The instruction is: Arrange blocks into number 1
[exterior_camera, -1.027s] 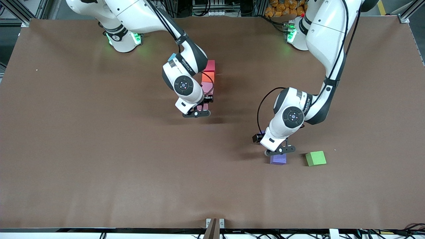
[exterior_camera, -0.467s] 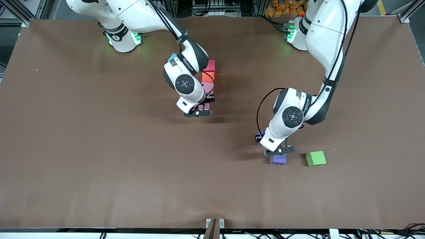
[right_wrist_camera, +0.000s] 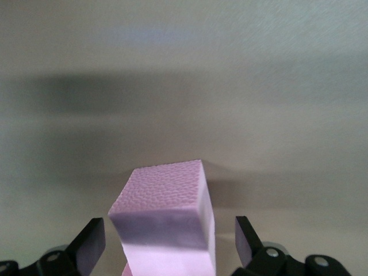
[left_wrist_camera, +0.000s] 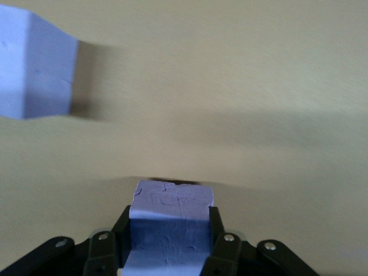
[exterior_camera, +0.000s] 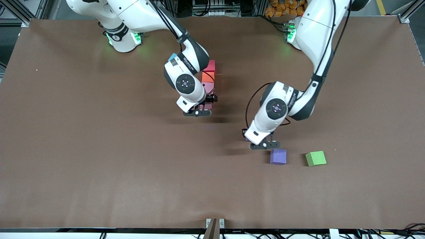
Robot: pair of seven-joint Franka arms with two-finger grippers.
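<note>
Front: left end effector (exterior_camera: 264, 145) over surface (exterior_camera: 99, 149), just beside loose purple block (exterior_camera: 278, 156); right end effector (exterior_camera: 198, 113) at red block (exterior_camera: 210, 65)/orange block (exterior_camera: 208, 77) column's near end.
Left wrist: clamped on second purple block (left_wrist_camera: 171, 201).
Right wrist: fingers apart around pink block (right_wrist_camera: 164, 213). Best to lift straight up, no nudging.

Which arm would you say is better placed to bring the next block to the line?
Probably left: the left pincer is shut on a purple block. The right pincer stands open around the pink block at the line's near end, gripping nothing.
</note>
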